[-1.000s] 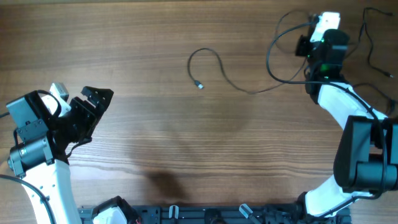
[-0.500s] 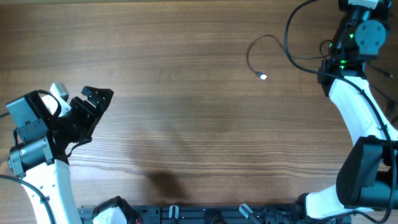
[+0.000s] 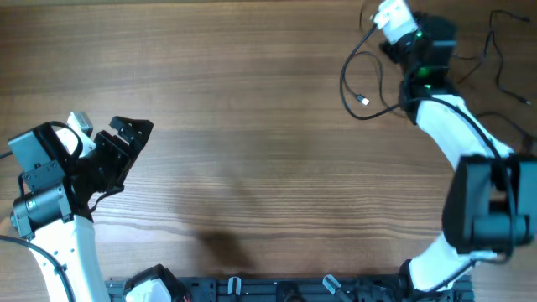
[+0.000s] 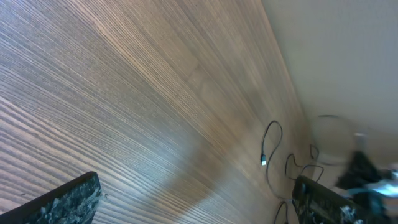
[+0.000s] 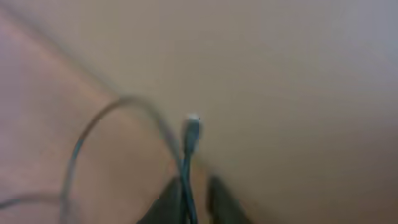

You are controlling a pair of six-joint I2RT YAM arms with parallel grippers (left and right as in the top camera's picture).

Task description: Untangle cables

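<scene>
Slippage worries me: the cord [image 3: 344, 80] loops on the table [image 3: 252, 168] at its far right corner and runs between the right gripper [image 5: 194, 199] jaws, set narrow, whether gripping I cannot tell through the blur, while the left gripper [image 3: 126, 143] sits wide open, too distant to catch it.

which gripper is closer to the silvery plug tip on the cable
Right. The right gripper sits just beyond the silvery plug tip, by the same cable loop; the left gripper is far off on the opposite side.

White arm links [image 3: 453, 126], black joints [image 3: 491, 210], green light [image 3: 426, 71], black left tool [image 3: 126, 151]
</scene>
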